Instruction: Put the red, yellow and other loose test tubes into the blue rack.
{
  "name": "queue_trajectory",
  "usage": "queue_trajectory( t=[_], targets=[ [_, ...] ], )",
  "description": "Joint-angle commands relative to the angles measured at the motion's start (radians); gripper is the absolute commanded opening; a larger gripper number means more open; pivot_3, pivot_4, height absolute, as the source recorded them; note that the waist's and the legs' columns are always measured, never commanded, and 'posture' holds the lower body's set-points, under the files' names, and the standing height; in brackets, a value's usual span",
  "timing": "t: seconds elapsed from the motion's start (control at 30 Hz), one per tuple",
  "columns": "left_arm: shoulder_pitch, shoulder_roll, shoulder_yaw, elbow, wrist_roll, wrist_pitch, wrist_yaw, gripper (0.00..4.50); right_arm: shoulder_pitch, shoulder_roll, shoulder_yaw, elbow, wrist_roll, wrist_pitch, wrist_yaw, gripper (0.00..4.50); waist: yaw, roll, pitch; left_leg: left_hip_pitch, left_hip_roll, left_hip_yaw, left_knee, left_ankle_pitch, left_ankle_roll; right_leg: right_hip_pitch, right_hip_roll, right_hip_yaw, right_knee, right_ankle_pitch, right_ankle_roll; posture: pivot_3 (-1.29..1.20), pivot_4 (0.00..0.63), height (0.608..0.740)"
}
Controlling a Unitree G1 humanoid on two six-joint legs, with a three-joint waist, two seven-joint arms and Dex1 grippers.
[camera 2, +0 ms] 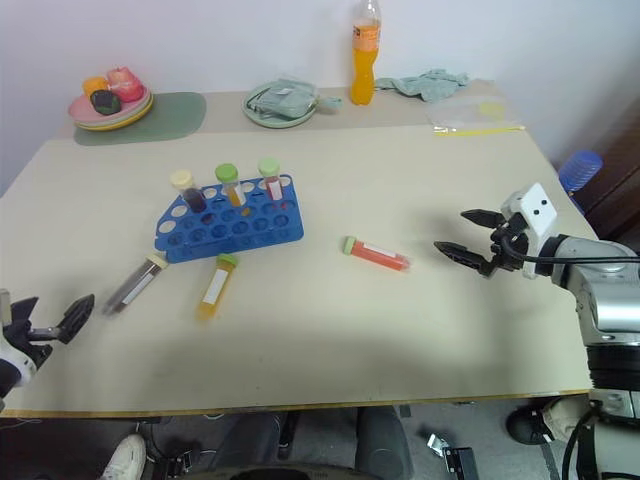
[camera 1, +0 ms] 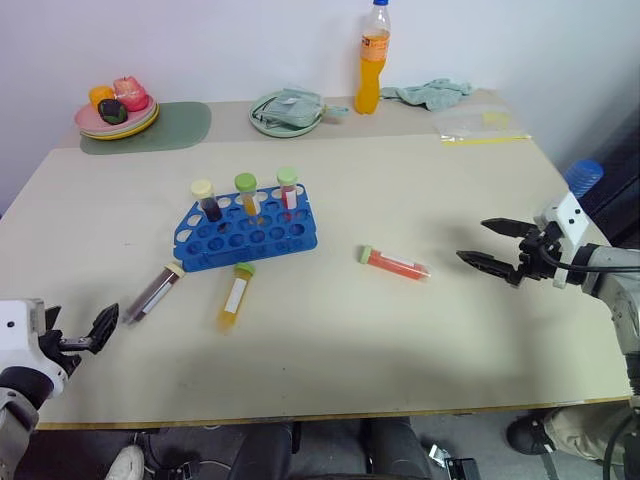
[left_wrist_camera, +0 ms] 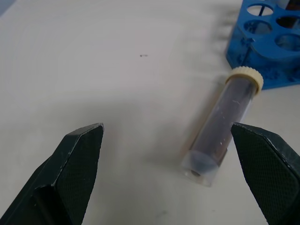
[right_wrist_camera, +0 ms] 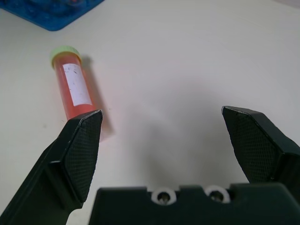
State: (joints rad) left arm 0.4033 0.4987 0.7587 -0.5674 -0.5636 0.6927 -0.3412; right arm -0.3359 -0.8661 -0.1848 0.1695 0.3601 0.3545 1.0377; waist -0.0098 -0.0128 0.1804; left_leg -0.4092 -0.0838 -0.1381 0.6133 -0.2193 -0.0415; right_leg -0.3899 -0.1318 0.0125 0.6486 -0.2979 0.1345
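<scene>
At frame centre, on a beige table (camera 1: 420,330): blue rack (camera 1: 250,236) with three capped tubes upright in its back row.
Contents, left to right: dark tube (camera 1: 206,199), yellow tube (camera 1: 247,193), red tube (camera 1: 288,187). Lying loose: dark tube with cream cap (camera 1: 154,291) lower left of rack; yellow-orange tube (camera 1: 236,296) just below rack; red-orange tube (camera 1: 394,263) right of centre. Left gripper (camera 1: 85,336) lower left, jaws wide apart, empty; right gripper (camera 1: 498,246) at right, jaws spread, empty. Upper left: plate (camera 1: 110,125) holding fruit.
</scene>
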Motion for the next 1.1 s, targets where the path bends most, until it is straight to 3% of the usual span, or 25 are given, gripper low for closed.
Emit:
queue_trajectory(
  t=[0.03,0.47,0.77,0.9,1.0,1.1],
  targets=[
    [0.001,0.005,0.0,-0.015,0.019,-0.02,0.01,4.44,-0.026,0.011,-0.001,-0.003,-0.008,-0.027,-0.009,4.5,-0.001,0.0,0.0,0.0,0.0,0.0,0.0,0.0,0.0,0.0,0.0,0.0,0.0,0.0,0.0,0.0,0.15,0.74],
    [-0.106,0.01,-0.037,-0.048,-0.001,-0.021,0.034,4.44,-0.037,0.02,0.012,-0.035,-0.028,0.011,-0.05,4.5,0.005,0.0,0.0,0.0,-0.001,0.0,0.001,0.0,0.0,0.0,0.0,0.001,0.0,0.001,0.001,0.0,0.15,0.74],
    [-0.247,0.129,-0.316,-0.047,-0.018,-0.009,-0.13,4.44,-0.002,-0.071,0.026,-0.444,0.05,0.348,-0.093,4.5,0.001,0.0,0.0,0.0,0.0,-0.001,0.0,0.0,0.0,-0.001,0.0,0.001,0.0,0.001,0.002,0.0,0.15,0.74],
    [-0.328,0.165,-0.434,0.002,0.012,-0.038,-0.196,4.44,-0.093,-0.103,0.132,-0.563,0.037,0.463,-0.113,4.5,-0.004,0.001,0.0,0.0,0.0,-0.001,0.0,0.0,0.001,-0.001,0.0,0.001,0.0,0.001,0.002,0.0,0.15,0.74],
    [-0.384,0.159,-0.57,-0.003,0.019,-0.053,-0.255,4.44,-0.299,-0.056,0.355,-0.544,-0.006,0.679,-0.148,4.5,-0.007,0.001,0.0,0.0,0.001,0.0,0.0,0.0,0.001,-0.003,0.002,0.003,0.0,0.002,0.002,0.0,0.15,0.74],
    [-0.417,0.159,-0.669,-0.008,0.042,-0.082,-0.302,4.44,-0.449,0.0,0.516,-0.481,-0.048,0.782,-0.156,4.5,-0.004,0.001,0.0,-0.001,0.002,0.0,0.0,0.0,0.001,-0.003,0.003,0.003,0.0,0.002,0.002,0.0,0.15,0.74]
  ],
)
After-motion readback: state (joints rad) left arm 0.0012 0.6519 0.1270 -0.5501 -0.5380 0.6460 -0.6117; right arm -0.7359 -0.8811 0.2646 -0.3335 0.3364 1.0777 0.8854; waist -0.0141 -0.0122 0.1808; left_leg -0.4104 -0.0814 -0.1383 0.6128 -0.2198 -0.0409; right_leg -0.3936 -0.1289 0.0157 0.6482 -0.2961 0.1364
